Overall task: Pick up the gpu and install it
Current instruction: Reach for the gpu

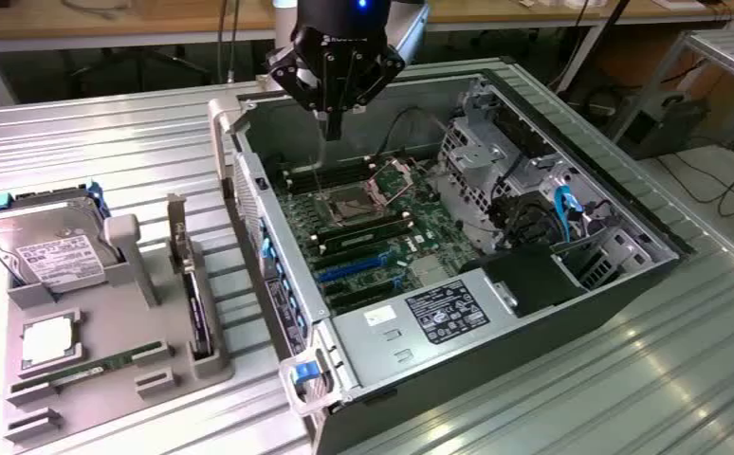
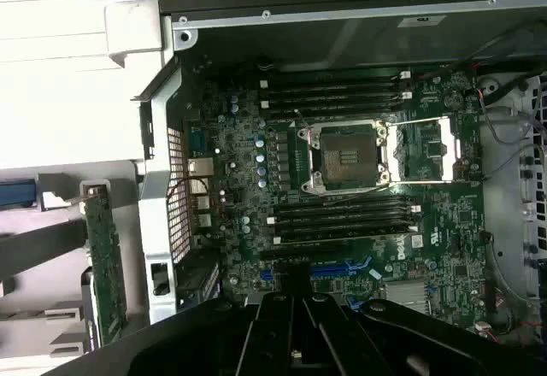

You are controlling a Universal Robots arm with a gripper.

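Standing on edge in grey holder [image 1: 139, 284], thin gpu [image 1: 193, 303] (green board face), claw [image 1: 333, 133] closed, empty

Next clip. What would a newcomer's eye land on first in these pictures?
The open computer case dominates, with its motherboard and bare processor socket exposed. The black arm hangs over the case's far end in the exterior view, jaws shut on nothing. At the exterior view's left, the gpu stands on edge in a grey holder beside a hard drive.
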